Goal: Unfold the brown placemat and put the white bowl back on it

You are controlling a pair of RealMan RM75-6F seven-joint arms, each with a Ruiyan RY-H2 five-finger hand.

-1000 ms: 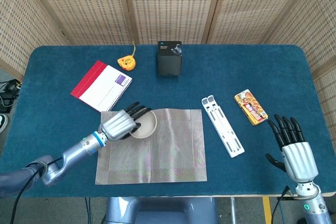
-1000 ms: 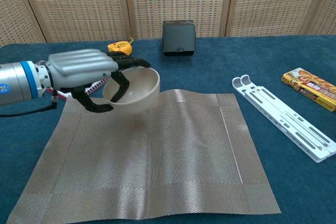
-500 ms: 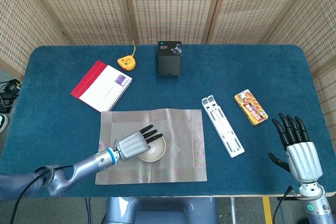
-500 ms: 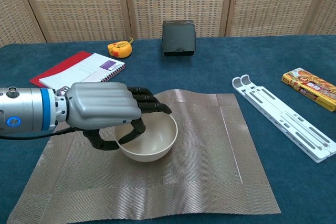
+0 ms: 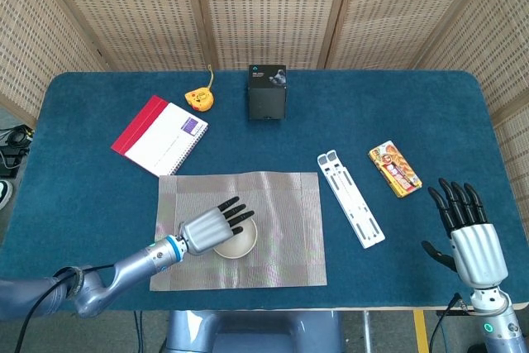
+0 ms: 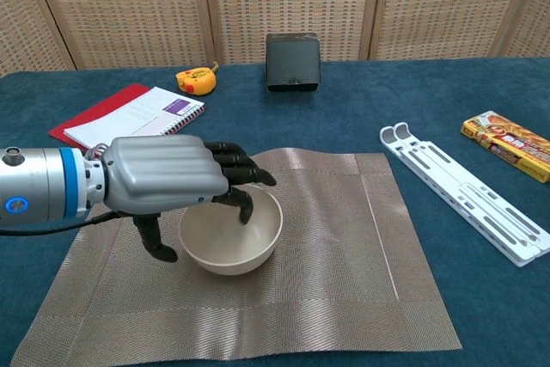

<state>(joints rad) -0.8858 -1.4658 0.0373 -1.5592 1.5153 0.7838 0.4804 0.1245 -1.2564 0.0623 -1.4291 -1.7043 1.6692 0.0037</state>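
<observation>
The brown placemat (image 5: 285,221) (image 6: 344,238) lies flat and unfolded on the blue table. The white bowl (image 5: 237,242) (image 6: 232,242) stands upright near the mat's middle. My left hand (image 5: 207,227) (image 6: 159,182) hovers over the bowl's far-left rim. Its fingers stretch out across the bowl, one dipping inside, and the thumb hangs just outside the rim with a small gap. My right hand (image 5: 469,241) is raised at the table's near right corner, fingers spread and holding nothing; the chest view does not show it.
A red-backed notebook (image 5: 161,134) (image 6: 129,118) and a yellow tape measure (image 5: 199,98) (image 6: 196,80) lie at the back left. A black box (image 5: 267,91) (image 6: 293,60) stands at the back centre. A white rack (image 5: 351,198) (image 6: 464,191) and a snack packet (image 5: 395,169) (image 6: 509,143) lie right of the mat.
My left hand carried the bowl from above the mat's far left corner down onto the mat. Its thumb has since come away from the rim. The right hand barely moved.
</observation>
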